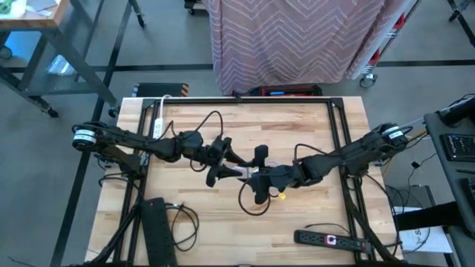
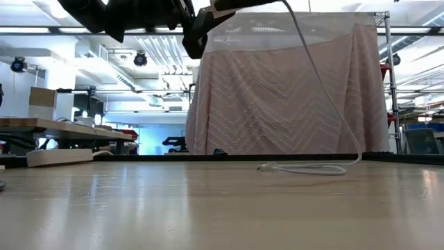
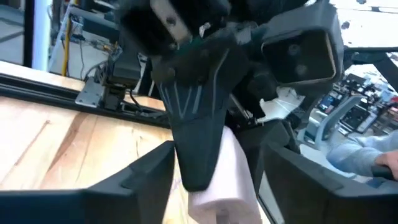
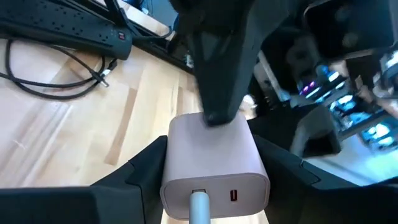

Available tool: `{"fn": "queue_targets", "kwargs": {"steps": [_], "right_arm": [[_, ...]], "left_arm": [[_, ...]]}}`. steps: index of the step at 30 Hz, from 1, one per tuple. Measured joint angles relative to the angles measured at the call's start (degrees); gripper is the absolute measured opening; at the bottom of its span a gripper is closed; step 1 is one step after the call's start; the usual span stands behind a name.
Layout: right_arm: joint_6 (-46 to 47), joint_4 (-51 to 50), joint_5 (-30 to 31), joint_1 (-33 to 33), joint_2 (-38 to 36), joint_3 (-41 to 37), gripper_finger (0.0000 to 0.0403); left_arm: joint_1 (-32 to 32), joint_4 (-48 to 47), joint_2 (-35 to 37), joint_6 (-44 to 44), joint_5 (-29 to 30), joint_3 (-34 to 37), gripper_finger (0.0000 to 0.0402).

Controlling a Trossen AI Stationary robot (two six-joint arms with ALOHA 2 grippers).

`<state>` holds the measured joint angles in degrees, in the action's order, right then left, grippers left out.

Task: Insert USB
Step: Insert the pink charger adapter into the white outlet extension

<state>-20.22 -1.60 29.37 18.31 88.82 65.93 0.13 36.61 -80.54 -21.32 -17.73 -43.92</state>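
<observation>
A pale pink-white charger block [image 4: 214,155] is up in the air over the table's middle [image 1: 247,173], between both grippers. Its port face shows a red-lined USB port [image 4: 234,195] and a white plug [image 4: 199,204] sitting in the other port. The white cable [image 2: 326,104] hangs from there, its far part lying in a loop on the table [image 2: 305,168]. My left gripper [image 1: 223,159] comes from the left and my right gripper [image 1: 260,178] from the right. Both are at the block, crosswise to each other. My left gripper [image 3: 217,168] is opening, letting go of the charger block. One finger [image 4: 214,81] lies on the upper face [image 4: 214,127], well back from the port face, and the other is off to the block's side. The block is lifted clear of the table. My right gripper [image 4: 210,149] has the block between its two fingers, one on each narrow side wall [image 4: 171,162], coming from the port-face side. The port face with the plug points back toward its wrist. The block is level and clear of the table, with the cable slack below.
A black power strip with a red switch [image 1: 326,239] lies near the table's near right edge. Another black strip with cables [image 1: 156,222] lies near left, and a white strip [image 1: 158,119] far left. A small yellow thing [image 1: 280,195] lies under the right arm. Bare wood surrounds the middle.
</observation>
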Motion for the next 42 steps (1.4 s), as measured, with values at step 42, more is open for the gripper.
{"fn": "queue_targets", "kwargs": {"steps": [42], "right_arm": [[16.1, -3.6, 3.1, 3.5, -10.3, -17.4, 0.0180]], "left_arm": [[32.7, -89.2, 19.3, -35.7, 39.1, 5.1, 0.0341]]}}
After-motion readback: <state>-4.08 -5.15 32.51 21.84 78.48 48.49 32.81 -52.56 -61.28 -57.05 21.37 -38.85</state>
